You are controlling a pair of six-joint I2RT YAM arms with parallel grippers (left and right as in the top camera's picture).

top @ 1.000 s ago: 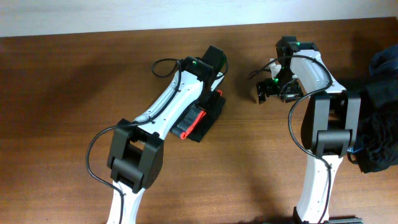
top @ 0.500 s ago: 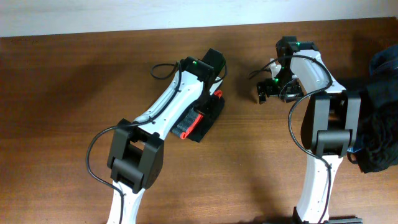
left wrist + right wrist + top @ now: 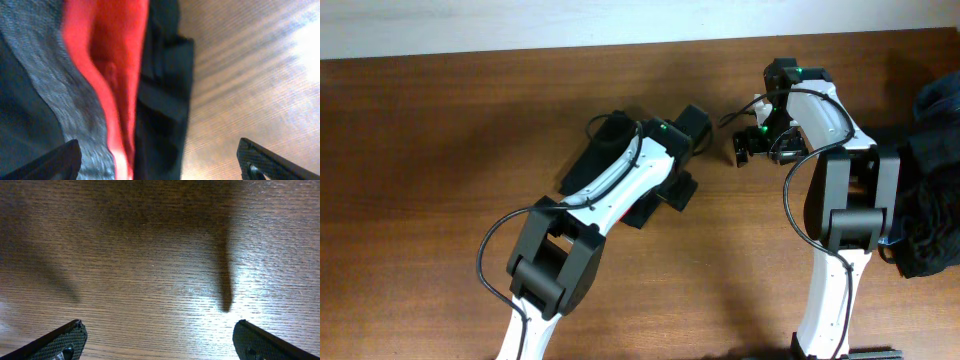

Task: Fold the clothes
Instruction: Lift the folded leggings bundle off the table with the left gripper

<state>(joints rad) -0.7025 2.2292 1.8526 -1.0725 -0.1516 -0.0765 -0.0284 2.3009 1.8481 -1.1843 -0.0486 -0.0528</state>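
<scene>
Our left pincer (image 3: 162, 164), spread wide and empty, has swung right across the folded long black soft-fabric pants (image 3: 588, 162), now under its left finger, red edge (image 3: 120, 50) showing; we judge the fold done. Our right pincer (image 3: 160, 341) idles spread over brown wooden table (image 3: 150, 255).

Dark brown wood-grain table (image 3: 410, 170), pale wall (image 3: 470, 25) strip along its far edge, bright glare patches.

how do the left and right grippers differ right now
The left gripper hangs over the black pants, above their grey waistband and red edge; the right gripper hangs over bare table. The left gripper is mid-table; the right gripper is nearer the heap of dark garments. Both are wide open and hold nothing.
</scene>
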